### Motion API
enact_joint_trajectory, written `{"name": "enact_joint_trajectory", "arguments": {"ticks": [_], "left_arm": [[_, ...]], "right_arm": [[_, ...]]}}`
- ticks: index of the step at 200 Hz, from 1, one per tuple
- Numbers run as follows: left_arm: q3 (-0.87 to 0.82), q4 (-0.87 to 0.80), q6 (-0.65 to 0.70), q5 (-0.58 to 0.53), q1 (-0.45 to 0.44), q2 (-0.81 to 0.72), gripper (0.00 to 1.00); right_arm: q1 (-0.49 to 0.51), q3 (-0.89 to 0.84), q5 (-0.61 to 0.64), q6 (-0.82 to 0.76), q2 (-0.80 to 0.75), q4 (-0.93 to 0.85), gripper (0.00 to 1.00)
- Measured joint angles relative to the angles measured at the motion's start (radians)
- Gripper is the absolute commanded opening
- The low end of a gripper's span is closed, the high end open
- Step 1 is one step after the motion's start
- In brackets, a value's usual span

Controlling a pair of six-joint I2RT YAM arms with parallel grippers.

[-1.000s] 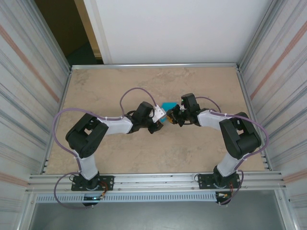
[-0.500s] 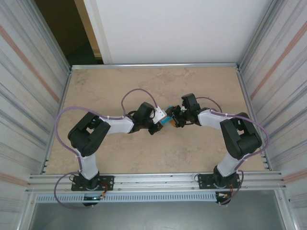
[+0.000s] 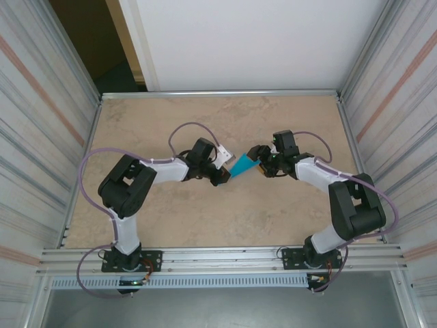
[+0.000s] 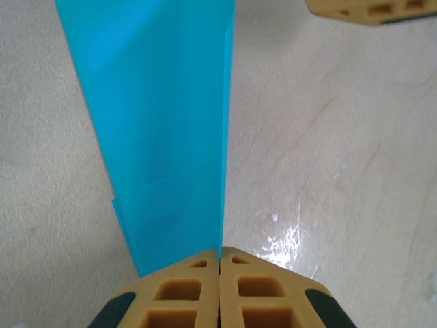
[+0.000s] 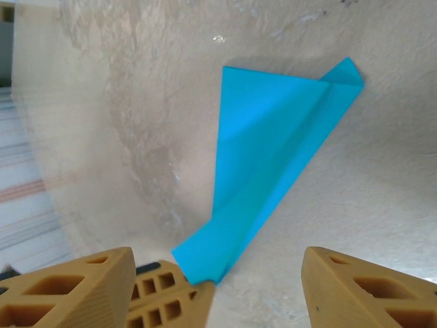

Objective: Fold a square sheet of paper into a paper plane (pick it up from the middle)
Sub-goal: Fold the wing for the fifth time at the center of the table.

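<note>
The square sheet of paper (image 3: 243, 166) is teal-blue and folded into a narrow, pointed dart with a centre crease, like a paper plane. It hangs just above the table between the two grippers. My left gripper (image 4: 220, 254) is shut on one end of the paper (image 4: 164, 137), which runs straight away from its closed fingers. My right gripper (image 5: 218, 266) is open, with its fingers (image 5: 355, 287) spread wide on either side of the paper (image 5: 273, 150) and not touching it. In the top view the left gripper (image 3: 227, 175) and right gripper (image 3: 257, 166) face each other mid-table.
The tan marbled table (image 3: 225, 219) has bare room on all sides of the grippers. Metal-framed walls (image 3: 54, 137) close in the left and right sides. A rail (image 3: 218, 256) at the near edge carries both arm bases.
My right gripper has opened, let go of the paper and drawn back to the right. My left gripper has closed on the paper, which now shows more fully between the grippers.
</note>
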Motion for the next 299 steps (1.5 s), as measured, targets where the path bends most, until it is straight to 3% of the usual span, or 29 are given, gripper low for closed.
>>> {"name": "enact_joint_trajectory", "arguments": {"ticks": [116,209,299], "left_arm": [[0.150,-0.122,-0.321,0.251,0.042,0.117,0.07],[0.151,-0.088,-0.499,0.333,0.062,0.154,0.07],[0.151,-0.066,-0.536,0.348,0.062,0.174,0.10]], "right_arm": [[0.039,-0.025,-0.013,-0.205,0.040,-0.013,0.69],[0.037,-0.019,-0.062,-0.239,0.140,0.013,0.64],[0.020,0.052,-0.090,-0.241,0.201,-0.047,0.60]]}}
